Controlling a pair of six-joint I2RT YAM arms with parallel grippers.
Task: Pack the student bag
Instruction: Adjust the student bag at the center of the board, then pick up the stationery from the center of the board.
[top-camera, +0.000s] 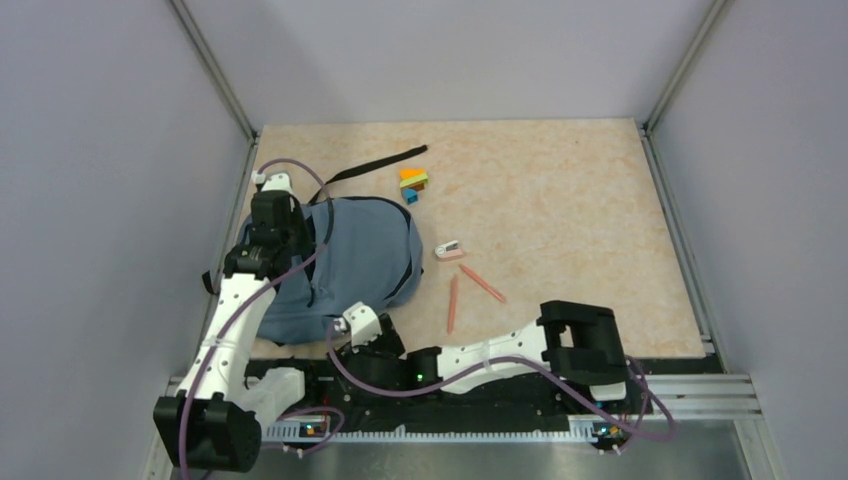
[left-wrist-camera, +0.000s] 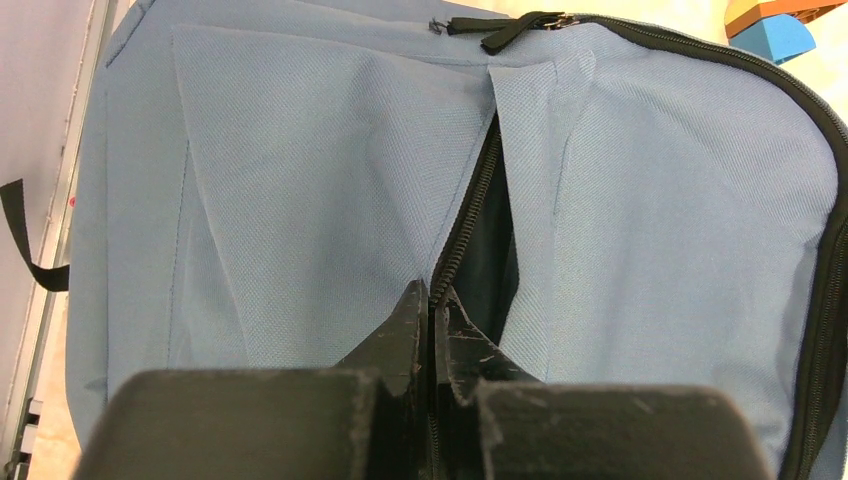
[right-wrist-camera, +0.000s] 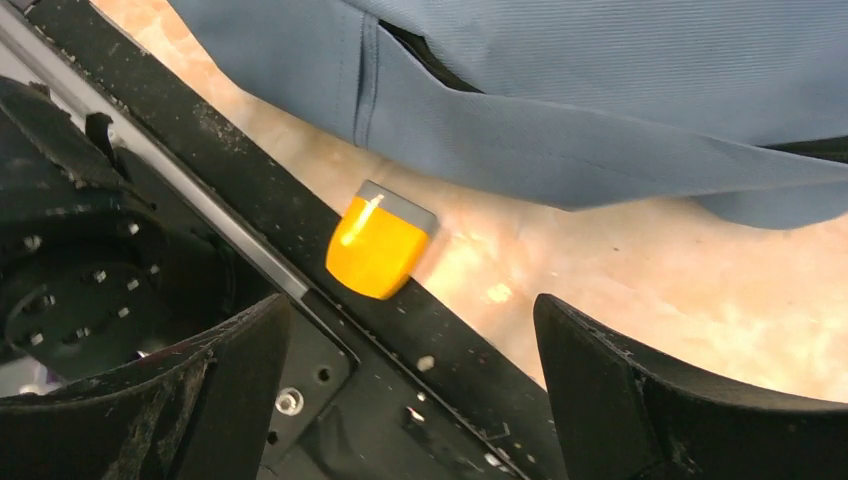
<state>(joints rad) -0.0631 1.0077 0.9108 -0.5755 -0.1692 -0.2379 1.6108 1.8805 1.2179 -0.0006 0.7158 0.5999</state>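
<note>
Our left pincer (left-wrist-camera: 432, 292) pinches the student bag (left-wrist-camera: 300, 150) by its zip edge. Our right pincer (right-wrist-camera: 408, 318) gapes empty. We risk knocking the yellow block (right-wrist-camera: 378, 248) just ahead off the table (right-wrist-camera: 640, 290).

Bright, even light comes from above; shadows are soft and small; a white shine sits on the yellow block (right-wrist-camera: 378, 245); the table (right-wrist-camera: 700, 290) glows in spots; up close, the left gripper (left-wrist-camera: 431, 297) looks fuzzy.

One bag (top-camera: 360, 255), two pencils (top-camera: 452, 303) (top-camera: 482, 283), one small white item (top-camera: 449, 250), one pile of blocks (top-camera: 413, 182), one yellow item (right-wrist-camera: 380, 245).
</note>
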